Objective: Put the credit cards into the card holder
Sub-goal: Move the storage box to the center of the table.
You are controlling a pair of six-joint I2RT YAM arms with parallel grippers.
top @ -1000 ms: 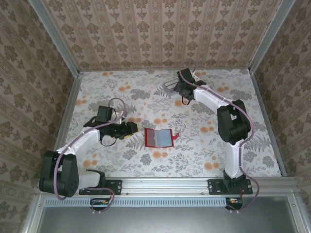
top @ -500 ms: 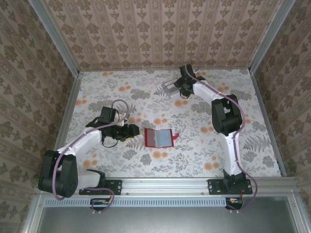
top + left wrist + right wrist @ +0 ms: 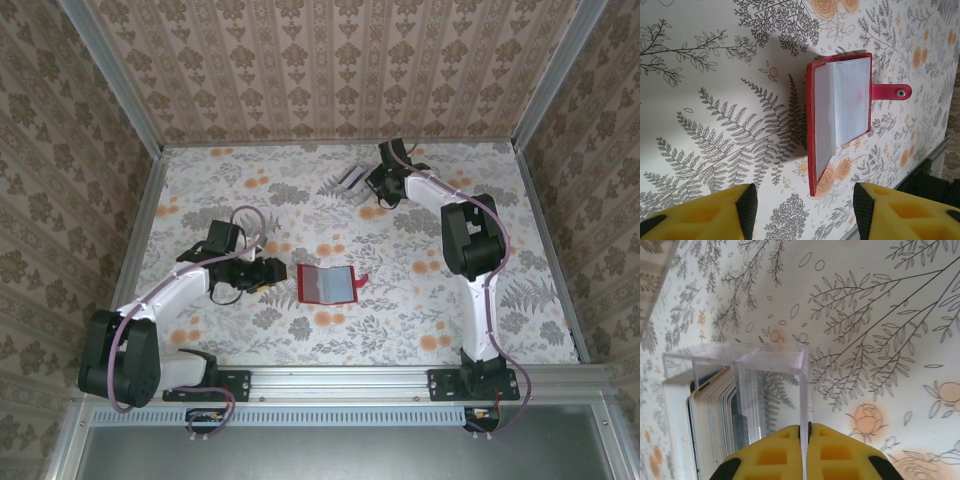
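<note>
Plainly red, card holder [image 3: 840,112] lies open; left hand [image 3: 804,205] wide; right hand [image 3: 805,434] pinching clear box [image 3: 771,360].

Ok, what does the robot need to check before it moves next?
1. Card holder lies open on the table: ok.
2. Left end effector open, near the card holder, not touching it: ok.
3. Right end effector firmly shut: ok, it pinches a wall of the clear box.
4. Credit cards free to pick: not ok, they stand stacked inside the clear box.
5. A card gripped: not ok, neither end effector holds one.
</note>
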